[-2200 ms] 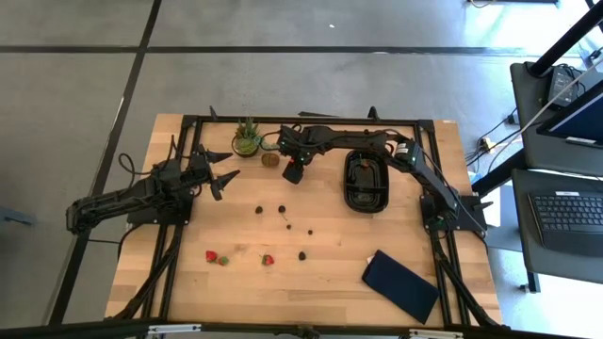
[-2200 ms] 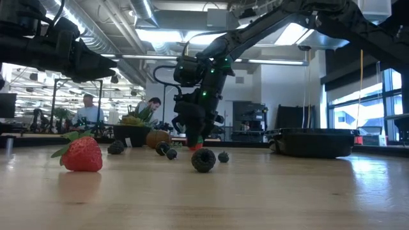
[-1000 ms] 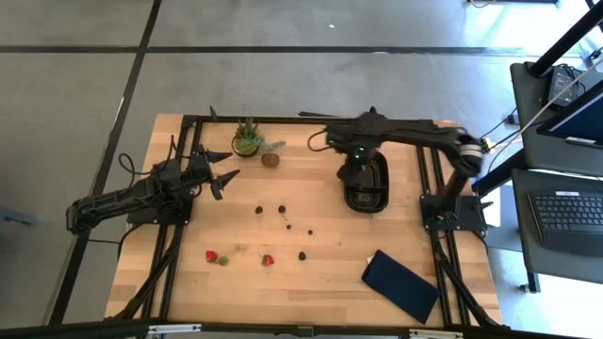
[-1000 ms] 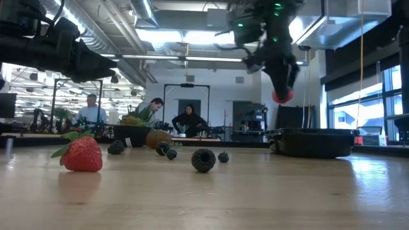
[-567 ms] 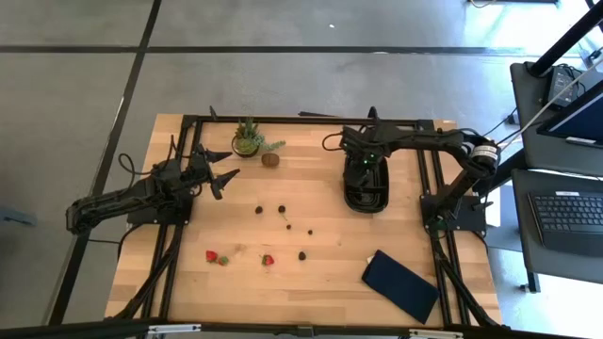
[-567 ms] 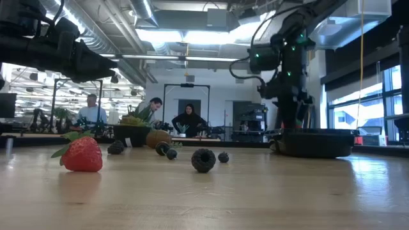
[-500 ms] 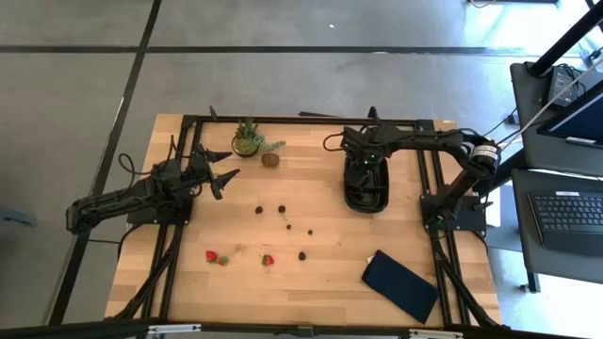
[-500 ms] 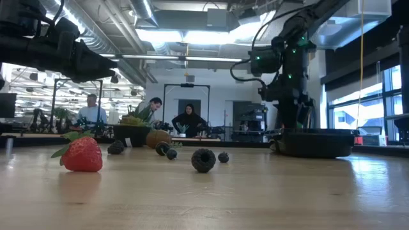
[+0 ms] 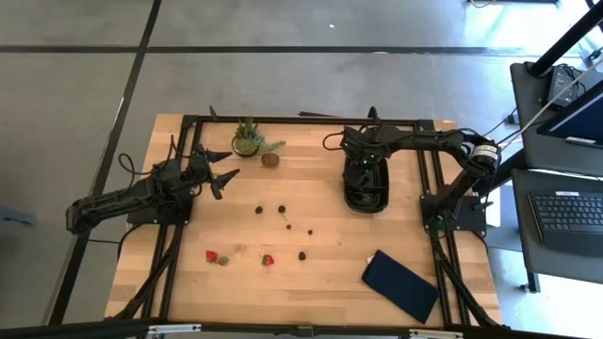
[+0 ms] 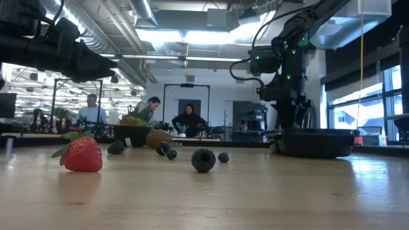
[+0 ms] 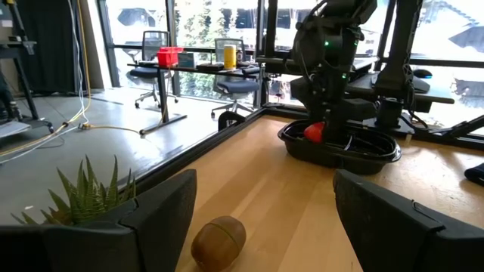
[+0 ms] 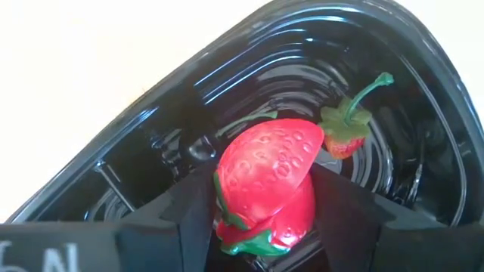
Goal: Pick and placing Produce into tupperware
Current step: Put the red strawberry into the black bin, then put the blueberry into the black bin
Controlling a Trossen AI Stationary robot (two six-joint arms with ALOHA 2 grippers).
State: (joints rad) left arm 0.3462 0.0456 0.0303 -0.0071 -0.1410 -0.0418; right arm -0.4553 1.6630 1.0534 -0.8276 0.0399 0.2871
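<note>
Now, strawberry [image 12: 266, 178] between right fingers [image 12: 181, 209], over tupperware [image 12: 423, 83]

A small green potted plant [image 9: 247, 137] sits near the counter's [image 9: 320, 273] far edge, and a flat dark-blue rectangle [image 9: 400, 285] lies at the near right corner. Three people [image 10: 188, 121] sit in the room behind.

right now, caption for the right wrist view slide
Right tool holds a red strawberry over the glossy black plastic tupperware, where a smaller green-stemmed strawberry lies.
</note>
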